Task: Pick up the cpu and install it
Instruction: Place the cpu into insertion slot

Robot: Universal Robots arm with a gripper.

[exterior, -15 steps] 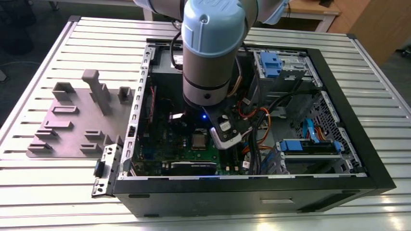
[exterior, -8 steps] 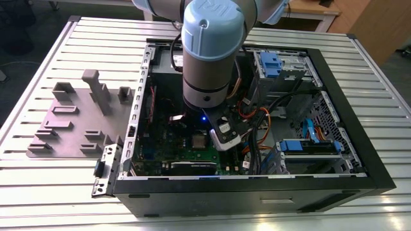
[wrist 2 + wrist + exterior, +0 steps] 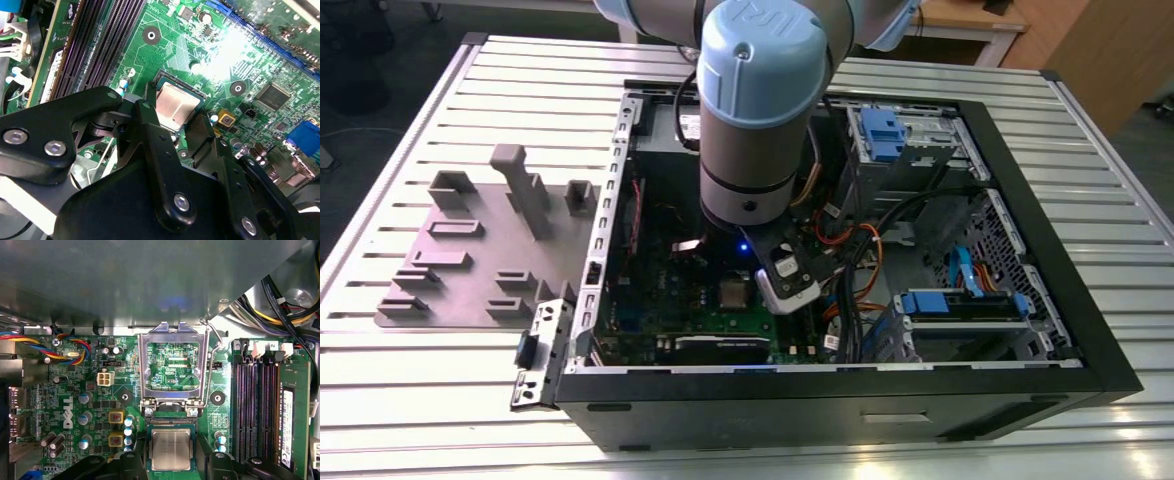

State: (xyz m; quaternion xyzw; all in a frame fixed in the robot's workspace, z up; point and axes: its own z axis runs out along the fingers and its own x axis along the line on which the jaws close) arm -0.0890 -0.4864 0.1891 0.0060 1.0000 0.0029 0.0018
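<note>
The cpu (image 3: 171, 450), a small square chip with a shiny silver top, lies level within the socket on the green motherboard (image 3: 75, 405). My gripper (image 3: 171, 462) is low over it, and its black fingers (image 3: 150, 117) press against two opposite edges of the cpu (image 3: 176, 104), so it is shut on the chip. Just beyond the socket the hinged silver load frame (image 3: 172, 365) stands flipped open. In the exterior view the gripper (image 3: 767, 292) reaches down into the open computer case (image 3: 1014, 300), near the motherboard's middle.
Memory slots (image 3: 255, 405) with one module run beside the socket. Coloured cable bundles (image 3: 45, 345) and blue drive brackets (image 3: 961, 300) lie inside the case. A grey fixture plate (image 3: 474, 260) sits on the slatted table at the exterior view's left.
</note>
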